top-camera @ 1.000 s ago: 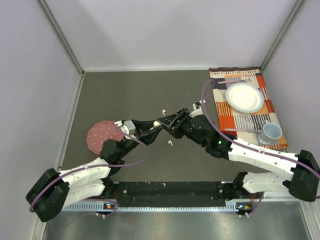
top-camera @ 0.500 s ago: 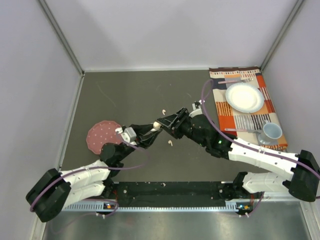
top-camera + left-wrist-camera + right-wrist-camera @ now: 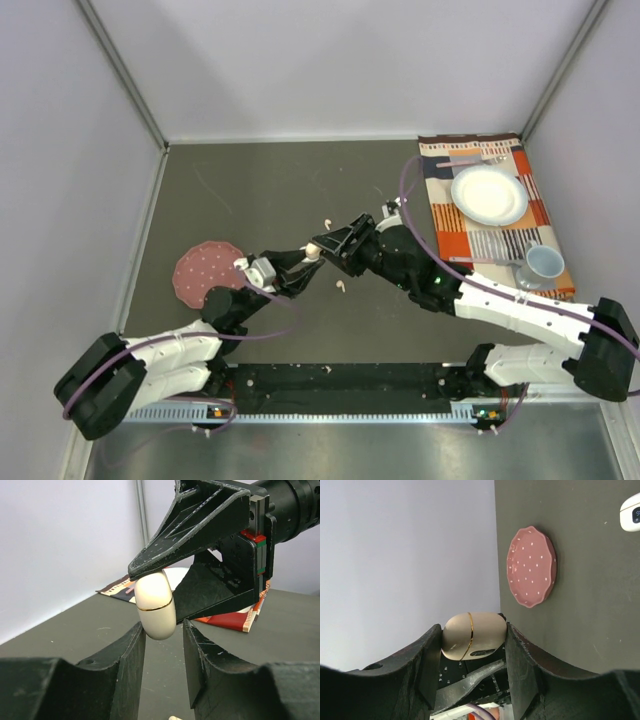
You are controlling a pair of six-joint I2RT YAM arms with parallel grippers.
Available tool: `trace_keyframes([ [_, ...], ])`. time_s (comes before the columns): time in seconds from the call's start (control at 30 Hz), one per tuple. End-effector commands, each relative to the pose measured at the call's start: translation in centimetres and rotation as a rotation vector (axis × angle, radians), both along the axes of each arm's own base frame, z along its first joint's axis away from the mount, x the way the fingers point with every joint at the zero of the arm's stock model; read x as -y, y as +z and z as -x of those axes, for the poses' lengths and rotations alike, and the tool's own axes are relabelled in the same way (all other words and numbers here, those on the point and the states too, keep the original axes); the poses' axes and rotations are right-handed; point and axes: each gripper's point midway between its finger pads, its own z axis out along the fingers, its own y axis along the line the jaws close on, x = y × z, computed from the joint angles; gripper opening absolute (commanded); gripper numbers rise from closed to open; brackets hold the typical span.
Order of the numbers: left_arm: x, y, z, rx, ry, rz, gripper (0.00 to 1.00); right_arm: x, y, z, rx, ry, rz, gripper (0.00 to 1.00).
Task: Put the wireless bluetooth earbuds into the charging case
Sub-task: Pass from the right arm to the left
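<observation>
A pale peach charging case (image 3: 313, 249) with a gold seam is shut and held in the air by my right gripper (image 3: 325, 247). In the right wrist view the case (image 3: 472, 635) sits clamped between both fingers. My left gripper (image 3: 298, 262) faces it from the left, open. In the left wrist view the case's (image 3: 155, 605) lower end hangs between my left fingertips (image 3: 132, 640), with a gap on the right side. One tiny earbud (image 3: 342, 287) lies on the table below the grippers, and another (image 3: 327, 220) lies farther back. The other earbuds are out of view.
A pink dotted plate (image 3: 205, 268) lies left of the left arm. A striped placemat (image 3: 495, 235) at the right holds a white plate (image 3: 489, 194), a mug (image 3: 544, 263) and cutlery. A white rounded object (image 3: 631, 512) shows at the right wrist view's edge.
My left wrist has dropped lower and drawn back a little from the case. My right gripper has kept the case almost still.
</observation>
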Motion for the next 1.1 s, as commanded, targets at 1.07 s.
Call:
trace_keyframes([
  [1.07, -1.0, 5.3, 1.2, 0.127, 0.006, 0.149, 0.41, -1.4, 2.6, -0.5, 0.029, 0.034, -0.087, 0.07],
])
